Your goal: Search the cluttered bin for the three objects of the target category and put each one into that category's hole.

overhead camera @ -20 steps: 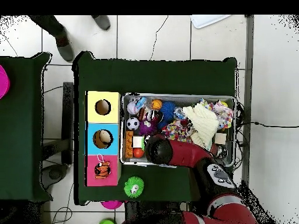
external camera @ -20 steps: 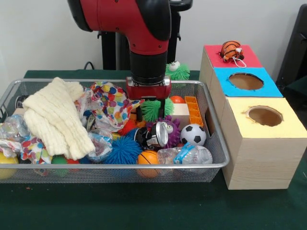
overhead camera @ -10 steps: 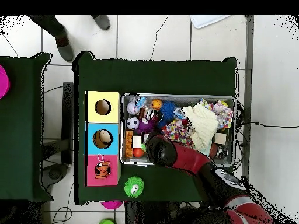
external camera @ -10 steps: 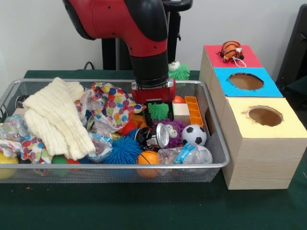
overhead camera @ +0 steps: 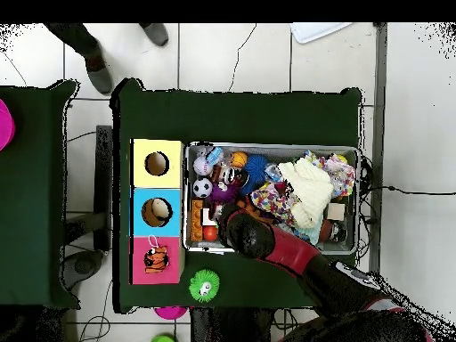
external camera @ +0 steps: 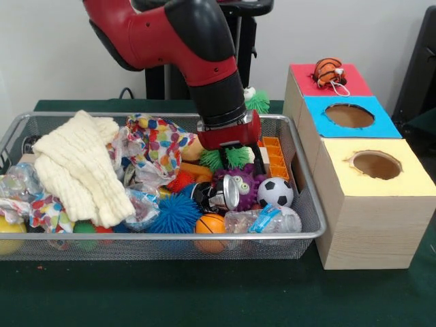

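Observation:
My gripper [external camera: 229, 157] is open over a green spiky ball [external camera: 228, 159] in the clutter in the wire bin [external camera: 170, 236], near the bin's right end. The arm leans, and in the overhead view it covers the gripper and the ball. Right of the bin stand three boxes: a yellow one with a hole [external camera: 376, 164], a blue one with a hole [external camera: 349, 115] and a red one [external camera: 306, 80] with an orange tiger toy [external camera: 328, 71] on top. A second green spiky ball [external camera: 257, 101] lies on the table behind the bin.
Below the gripper lie a purple spiky ball [external camera: 237, 181], a can [external camera: 225, 193], a soccer ball [external camera: 274, 191] and an orange brick [external camera: 274, 157]. A cream knit cloth [external camera: 82, 167] and a polka-dot cloth [external camera: 160, 143] cover the bin's left half. A person's feet [overhead camera: 93, 62] show at the overhead view's top.
The gripper has moved to the right in the front view, toward the boxes. The arm has tilted more.

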